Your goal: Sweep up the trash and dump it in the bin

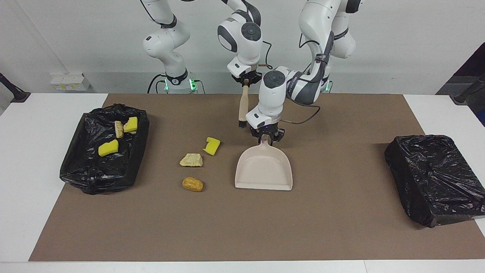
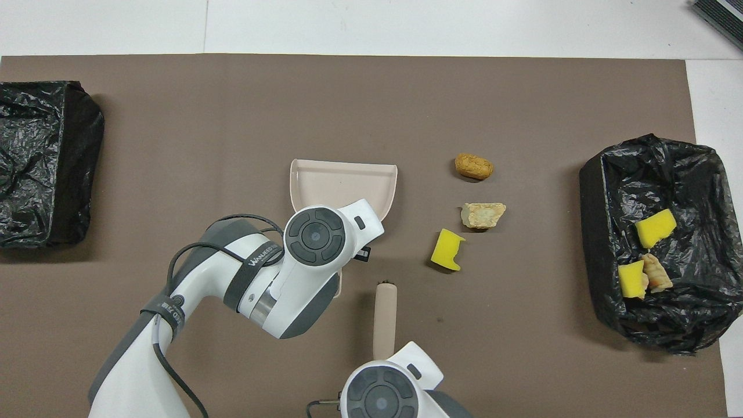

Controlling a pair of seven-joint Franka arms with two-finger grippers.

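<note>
Left gripper [image 1: 266, 137] at frame centre of the facing view is pinched on the handle of the beige dustpan [image 1: 264, 171], which lies flat on the brown mat [image 1: 341, 227]; right gripper [image 1: 246, 80], upper centre, is clamped on the brush [image 1: 242, 108], hanging bristles-down above the mat. Three trash bits on the mat, left of the pan: yellow sponge [image 1: 211, 145], pale bread lump [image 1: 191, 160], brown roll [image 1: 192, 184]; more sit in the black-lined bin [image 1: 87, 174] at frame left. Left forearm band reads roughly "WANJEED" in the overhead view.
</note>
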